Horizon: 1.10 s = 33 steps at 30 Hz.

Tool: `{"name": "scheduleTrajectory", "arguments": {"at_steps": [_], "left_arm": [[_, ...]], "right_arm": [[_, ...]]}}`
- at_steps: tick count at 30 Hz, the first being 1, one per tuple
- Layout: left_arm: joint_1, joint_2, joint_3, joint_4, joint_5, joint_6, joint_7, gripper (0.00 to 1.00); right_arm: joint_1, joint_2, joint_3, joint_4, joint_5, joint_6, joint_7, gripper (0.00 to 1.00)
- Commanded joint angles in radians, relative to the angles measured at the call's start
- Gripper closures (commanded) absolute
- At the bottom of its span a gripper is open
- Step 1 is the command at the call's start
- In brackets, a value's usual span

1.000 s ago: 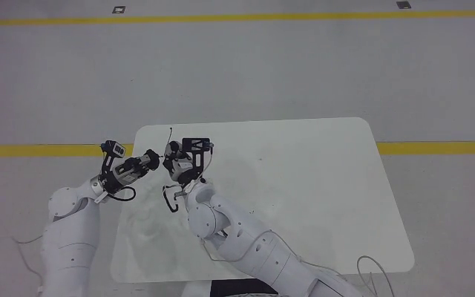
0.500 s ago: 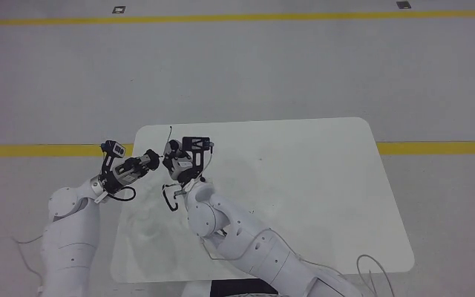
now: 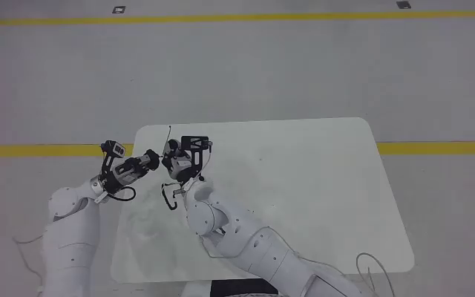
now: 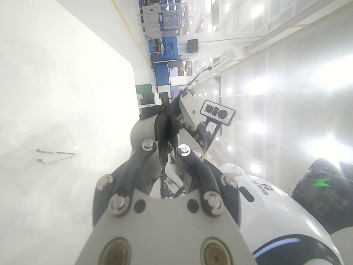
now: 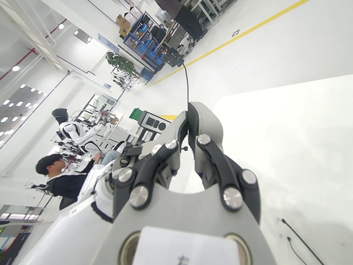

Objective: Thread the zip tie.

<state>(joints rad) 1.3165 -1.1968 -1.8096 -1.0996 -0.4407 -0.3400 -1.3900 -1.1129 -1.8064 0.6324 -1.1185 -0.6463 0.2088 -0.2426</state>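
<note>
Right gripper point(image 5: 188, 128) is clamped shut on the black zip tie point(image 5: 187, 84) at centre frame of its wrist view, the strap projecting upward. Left gripper point(image 4: 165, 111) is closed with its tips against it; whether it holds anything cannot be determined.

My white bench point(image 3: 312, 185) stands on a pale grey floor point(image 3: 297, 67), which has yellow lines point(image 3: 423, 148) painted across it. Farther behind I see blue storage shelves point(image 5: 139, 46) and a green plant point(image 5: 119, 61). Many round ceiling lamps point(image 4: 257, 9) shine very bright.
</note>
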Motion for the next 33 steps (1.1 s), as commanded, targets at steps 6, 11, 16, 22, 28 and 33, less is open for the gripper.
{"name": "scheduleTrajectory", "arguments": {"at_steps": [6, 11, 16, 22, 28, 33], "left_arm": [[0.0, 0.0, 0.0, 0.0, 0.0, 0.0, 0.0, 1.0], [0.0, 0.0, 0.0, 0.0, 0.0, 0.0, 0.0, 1.0], [0.0, 0.0, 0.0, 0.0, 0.0, 0.0, 0.0, 1.0], [0.0, 0.0, 0.0, 0.0, 0.0, 0.0, 0.0, 1.0], [0.0, 0.0, 0.0, 0.0, 0.0, 0.0, 0.0, 1.0], [0.0, 0.0, 0.0, 0.0, 0.0, 0.0, 0.0, 1.0]], "right_arm": [[0.003, -0.001, -0.004, 0.006, 0.001, 0.003, 0.011, 1.0], [0.005, -0.001, -0.006, 0.011, 0.0, 0.009, 0.018, 1.0], [0.0, 0.0, 0.004, 0.003, -0.007, 0.018, 0.008, 1.0], [-0.024, 0.009, 0.018, -0.039, -0.024, 0.006, 0.007, 1.0], [-0.031, 0.011, 0.021, -0.054, -0.035, -0.005, 0.025, 1.0], [-0.028, 0.01, 0.018, -0.053, -0.035, -0.006, 0.03, 1.0]]}}
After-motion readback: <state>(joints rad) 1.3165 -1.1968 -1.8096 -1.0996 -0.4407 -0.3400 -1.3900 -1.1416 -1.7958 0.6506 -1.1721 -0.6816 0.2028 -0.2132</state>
